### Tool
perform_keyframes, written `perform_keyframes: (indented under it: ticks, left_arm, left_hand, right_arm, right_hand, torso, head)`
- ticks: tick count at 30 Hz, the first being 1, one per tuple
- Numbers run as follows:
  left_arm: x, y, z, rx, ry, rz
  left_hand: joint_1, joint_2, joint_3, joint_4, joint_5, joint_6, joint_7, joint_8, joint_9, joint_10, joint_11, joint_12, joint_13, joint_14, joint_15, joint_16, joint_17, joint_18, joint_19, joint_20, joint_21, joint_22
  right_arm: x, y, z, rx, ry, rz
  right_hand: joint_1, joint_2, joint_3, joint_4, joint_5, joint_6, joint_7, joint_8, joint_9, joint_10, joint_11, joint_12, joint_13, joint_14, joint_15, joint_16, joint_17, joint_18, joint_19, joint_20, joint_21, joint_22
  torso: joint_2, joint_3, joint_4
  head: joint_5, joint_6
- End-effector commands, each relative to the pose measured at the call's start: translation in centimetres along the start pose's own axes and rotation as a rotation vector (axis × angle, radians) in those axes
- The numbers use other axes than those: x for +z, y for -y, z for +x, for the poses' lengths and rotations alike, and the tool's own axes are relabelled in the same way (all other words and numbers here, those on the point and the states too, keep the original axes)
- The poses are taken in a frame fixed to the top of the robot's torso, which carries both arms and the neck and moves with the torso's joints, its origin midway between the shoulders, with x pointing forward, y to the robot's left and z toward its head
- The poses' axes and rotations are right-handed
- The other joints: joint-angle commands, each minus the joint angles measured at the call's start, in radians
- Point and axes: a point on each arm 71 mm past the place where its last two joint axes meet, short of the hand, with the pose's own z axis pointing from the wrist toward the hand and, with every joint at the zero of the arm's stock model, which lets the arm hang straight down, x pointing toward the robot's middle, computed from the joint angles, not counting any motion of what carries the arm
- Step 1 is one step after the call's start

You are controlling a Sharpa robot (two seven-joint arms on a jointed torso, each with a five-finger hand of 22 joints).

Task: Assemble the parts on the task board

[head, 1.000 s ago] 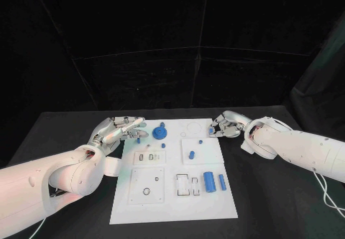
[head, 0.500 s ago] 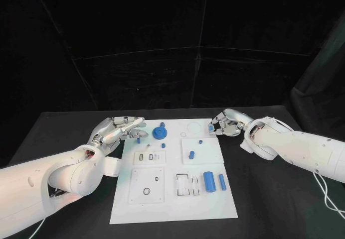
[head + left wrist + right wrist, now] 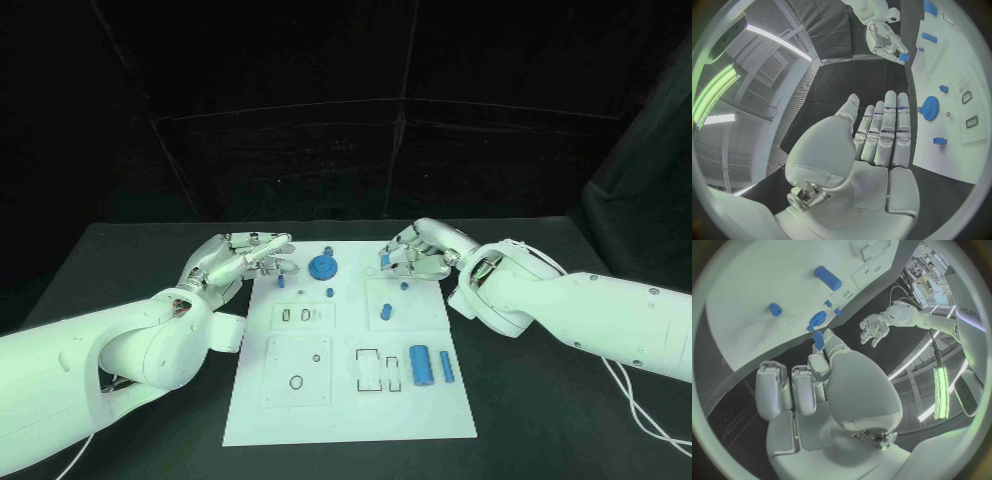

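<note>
right hand (image 3: 414, 252): has moved inward over the board (image 3: 346, 410), seems pinching a small blue peg (image 3: 384, 260).
left hand (image 3: 234, 260): fingers released, unmoved beside board.

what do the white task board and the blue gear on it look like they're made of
Task board: likely rigid plastic, matte white; flat, with crisp cut-out recesses and no glare. Blue gear: probably moulded or printed plastic; uniform solid blue, no metallic shine. The pictures cannot confirm either.

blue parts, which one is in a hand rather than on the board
The small blue piece pinched by the right hand over the task board. The round gear-like part and the others lie on the board.
</note>
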Motion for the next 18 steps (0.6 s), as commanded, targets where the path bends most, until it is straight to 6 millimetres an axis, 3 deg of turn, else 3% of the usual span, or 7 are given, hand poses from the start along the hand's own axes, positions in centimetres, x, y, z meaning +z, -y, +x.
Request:
perform_keyframes:
  ticks: [1, 7, 10, 12, 18]
  left_arm:
    - [0.0, 0.2, 0.0, 0.001, -0.009, 0.009]
    - [0.1, 0.3, -0.5, 0.005, 0.004, 0.014]
    - [0.1, 0.4, -0.7, 0.007, 0.011, 0.016]
    - [0.1, 0.4, -0.8, 0.008, 0.013, 0.019]
    - [0.3, 0.6, -0.9, 0.011, 0.019, 0.025]
  left_hand:
    - [0.001, 0.006, -0.002, -0.007, 0.0, 0.006, 0.001, -0.006, -0.001, 0.008, 0.001, -0.003, -0.001, 0.007, 0.002, -0.007, 0.001, 0.007, 0.007, 0.003, -0.002, -0.001]
    - [0.001, 0.006, -0.002, -0.007, 0.0, 0.006, 0.001, -0.006, -0.001, 0.008, 0.001, -0.003, -0.001, 0.007, 0.002, -0.007, 0.001, 0.007, 0.007, 0.003, -0.002, -0.001]
    - [0.001, 0.006, -0.002, -0.007, 0.0, 0.006, 0.001, -0.006, -0.001, 0.008, 0.001, -0.003, -0.001, 0.007, 0.002, -0.007, 0.001, 0.007, 0.007, 0.003, -0.002, -0.001]
    - [0.001, 0.006, -0.002, -0.007, 0.0, 0.006, 0.001, -0.006, -0.001, 0.008, 0.001, -0.003, -0.001, 0.007, 0.002, -0.007, 0.001, 0.007, 0.007, 0.003, -0.002, -0.001]
    - [0.001, 0.006, -0.002, -0.007, 0.0, 0.006, 0.001, -0.006, -0.001, 0.008, 0.001, -0.003, -0.001, 0.007, 0.002, -0.007, 0.001, 0.007, 0.007, 0.003, -0.002, -0.001]
  right_arm:
    - [0.8, -1.7, 1.1, -0.034, 0.001, 0.034]
    - [2.3, -5.2, 3.9, -0.063, -0.077, -0.011]
    - [3.0, -6.2, 4.9, -0.081, -0.101, -0.021]
    - [3.4, -6.8, 5.6, -0.094, -0.114, -0.026]
    - [4.1, -7.8, 7.8, -0.136, -0.156, -0.038]
  right_hand:
    - [0.002, 0.009, 0.013, 0.004, 0.007, 0.016, -0.01, 0.0, 0.002, 0.001, -0.004, -0.003, 0.002, 0.069, -0.004, 0.002, 0.098, -0.015, 0.007, -0.001, 0.004, 0.095]
    - [-0.002, 0.007, 0.015, 0.005, 0.008, 0.015, -0.01, -0.001, 0.002, -0.001, -0.004, -0.009, -0.003, 0.068, -0.004, -0.001, 0.094, -0.015, 0.007, -0.001, 0.004, 0.095]
    - [-0.005, 0.005, 0.015, 0.005, 0.008, 0.015, -0.01, -0.002, 0.002, -0.003, -0.004, -0.013, -0.005, 0.067, -0.004, -0.002, 0.092, -0.015, 0.007, -0.001, 0.004, 0.095]
    - [-0.007, 0.004, 0.016, 0.005, 0.008, 0.016, -0.01, -0.002, 0.002, -0.005, -0.004, -0.018, -0.009, 0.067, -0.004, -0.003, 0.089, -0.014, 0.005, -0.001, 0.002, 0.092]
    - [-0.012, 0.0, 0.018, 0.005, 0.01, 0.017, -0.01, -0.003, 0.001, -0.011, -0.004, -0.03, -0.018, 0.065, -0.004, -0.007, 0.084, -0.013, 0.003, -0.001, 0.001, 0.089]
  torso:
    - [-0.011, -0.0076, 0.0026]
    - [-0.018, -0.0135, 0.0077]
    - [-0.017, -0.0119, 0.004]
    - [-0.018, -0.0134, 0.0046]
    - [-0.015, -0.01, 0.0051]
  head:
    - [0.011, -0.009]
    - [0.021, -0.021]
    - [0.029, -0.023]
    - [0.032, -0.026]
    - [0.04, -0.032]
